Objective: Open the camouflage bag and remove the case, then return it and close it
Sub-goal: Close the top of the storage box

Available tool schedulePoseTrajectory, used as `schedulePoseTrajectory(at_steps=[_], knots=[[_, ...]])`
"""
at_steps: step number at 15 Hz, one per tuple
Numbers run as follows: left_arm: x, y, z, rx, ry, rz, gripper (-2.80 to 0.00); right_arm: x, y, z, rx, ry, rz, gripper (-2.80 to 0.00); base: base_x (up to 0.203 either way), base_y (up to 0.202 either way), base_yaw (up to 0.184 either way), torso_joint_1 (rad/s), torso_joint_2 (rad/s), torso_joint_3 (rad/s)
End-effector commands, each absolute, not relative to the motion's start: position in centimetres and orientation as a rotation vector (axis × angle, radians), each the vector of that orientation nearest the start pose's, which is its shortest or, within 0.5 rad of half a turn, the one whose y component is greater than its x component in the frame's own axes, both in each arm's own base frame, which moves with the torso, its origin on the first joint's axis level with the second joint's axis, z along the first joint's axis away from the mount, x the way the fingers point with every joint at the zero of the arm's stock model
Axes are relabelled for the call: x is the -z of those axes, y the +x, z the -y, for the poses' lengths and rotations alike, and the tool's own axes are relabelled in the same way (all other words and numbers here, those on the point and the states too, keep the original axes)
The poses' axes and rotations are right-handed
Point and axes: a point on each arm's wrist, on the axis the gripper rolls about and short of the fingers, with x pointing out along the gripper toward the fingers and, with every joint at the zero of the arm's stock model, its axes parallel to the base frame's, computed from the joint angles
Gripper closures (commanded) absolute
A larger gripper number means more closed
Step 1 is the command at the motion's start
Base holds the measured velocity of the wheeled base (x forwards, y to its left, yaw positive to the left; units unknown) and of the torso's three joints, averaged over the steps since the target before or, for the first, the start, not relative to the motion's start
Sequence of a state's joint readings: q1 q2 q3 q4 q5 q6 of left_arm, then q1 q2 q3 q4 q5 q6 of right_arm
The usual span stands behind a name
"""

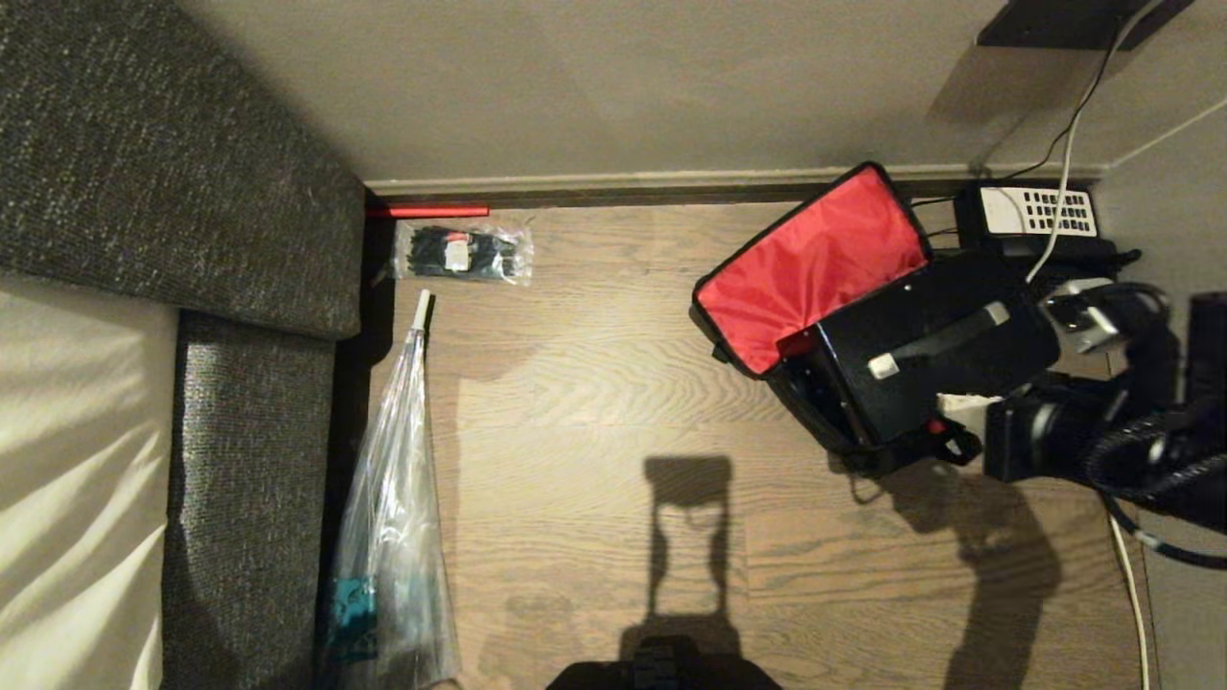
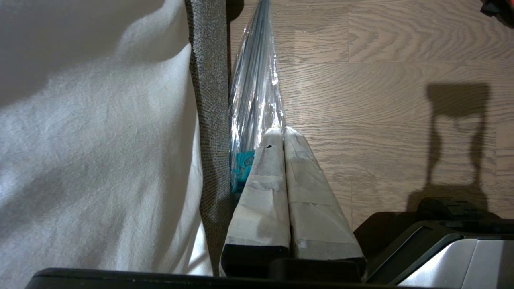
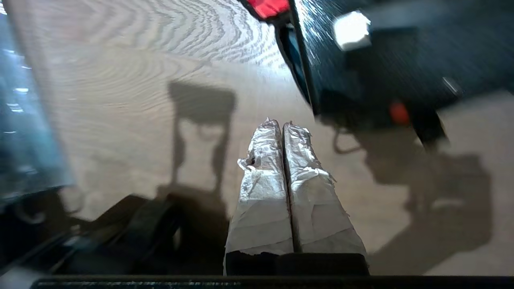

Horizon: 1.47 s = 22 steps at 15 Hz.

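Standing open on the wooden floor (image 1: 594, 383), the camouflage bag (image 1: 815, 264) shows its red lining because the top flap is folded back toward the wall. The case (image 1: 920, 355) sits in the mouth of the bag with its handle up, so it seems either not yet lifted out or already put back; the pictures alone do not decide this. In this position the handle is easy to reach from above.

The right gripper (image 3: 283, 128) hangs over bare floor just beside the near corner of the bag, its taped fingers pressed together with nothing between them. It touches neither the bag nor the case. The left gripper (image 2: 283, 132) is parked far away, also clenched and empty, above the edge of the grey sofa (image 1: 240, 402) and a folded clear plastic umbrella (image 1: 398, 498) lying along it.

The room is narrow. A pale wall with a skirting board closes the far side, and a black desk telephone (image 1: 1040, 216) with white keys stands just behind the bag, with cables running over it. A small packet of black cable ties (image 1: 465, 252) and a red stick (image 1: 431, 211) lie near the wall. Probably the phone cables could catch the flap when it is closed.
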State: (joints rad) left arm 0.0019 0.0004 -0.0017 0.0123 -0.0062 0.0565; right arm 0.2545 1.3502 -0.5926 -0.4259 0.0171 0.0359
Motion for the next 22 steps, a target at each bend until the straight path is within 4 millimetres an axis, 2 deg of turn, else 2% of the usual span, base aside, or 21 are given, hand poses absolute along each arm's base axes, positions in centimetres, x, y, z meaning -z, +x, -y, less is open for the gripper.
schedulePoseTrajectory(at_steps=[1, 3, 5, 6, 8, 12, 14, 16, 18, 20, 22], knots=[[-7.5, -2.3, 0.0, 0.003, 0.057, -0.009, 0.0, -21.9, 12.2, -3.2, -0.253, 0.035, -0.218, 0.0, 0.0, 0.0, 0.0, 0.0, 0.0, 0.0], [-7.5, -2.3, 0.0, 0.003, 0.057, -0.009, 0.0, -20.9, 6.3, -1.6, -0.234, 0.046, -0.238, 0.0, 0.0, 0.0, 0.0, 0.0, 0.0, 0.0], [-7.5, -2.3, 0.0, 0.003, 0.057, -0.009, 0.0, -18.2, 1.9, -0.4, -0.176, 0.043, -0.346, 0.0, 0.0, 0.0, 0.0, 0.0, 0.0, 0.0], [-7.5, -2.3, 0.0, 0.003, 0.057, -0.009, 0.0, -16.7, 0.6, 0.0, -0.133, 0.039, -0.433, 0.0, 0.0, 0.0, 0.0, 0.0, 0.0, 0.0], [-7.5, -2.3, 0.0, 0.003, 0.057, -0.009, 0.0, -16.2, 0.3, 0.2, -0.064, 0.028, -0.467, 0.0, 0.0, 0.0, 0.0, 0.0, 0.0, 0.0], [-7.5, -2.3, 0.0, 0.003, 0.057, -0.009, 0.0, -16.0, 1.2, 0.3, 0.054, -0.079, -0.519, 0.0, 0.0, 0.0, 0.0, 0.0, 0.0, 0.0], [-7.5, -2.3, 0.0, 0.003, 0.057, -0.009, 0.0, -16.8, 2.1, 0.1, 0.056, -0.078, -0.534, 0.0, 0.0, 0.0, 0.0, 0.0, 0.0, 0.0], [-7.5, -2.3, 0.0, 0.003, 0.057, -0.009, 0.0, -17.9, 4.0, -0.2, 0.051, -0.067, -0.571, 0.0, 0.0, 0.0, 0.0, 0.0, 0.0, 0.0], [-7.5, -2.3, 0.0, 0.003, 0.058, -0.009, 0.0, -19.8, 7.2, -0.8, 0.024, -0.016, -0.588, 0.0, 0.0, 0.0, 0.0, 0.0, 0.0, 0.0], [-7.5, -2.3, 0.0, 0.003, 0.057, -0.009, 0.0, -21.7, 11.6, -1.3, 0.004, 0.042, -0.59, 0.0, 0.0, 0.0, 0.0, 0.0, 0.0, 0.0], [-7.5, -2.3, 0.0, 0.003, 0.057, -0.009, 0.0, -22.9, 16.7, -2.0, -0.001, 0.105, -0.578, 0.0, 0.0, 0.0, 0.0, 0.0, 0.0, 0.0]])
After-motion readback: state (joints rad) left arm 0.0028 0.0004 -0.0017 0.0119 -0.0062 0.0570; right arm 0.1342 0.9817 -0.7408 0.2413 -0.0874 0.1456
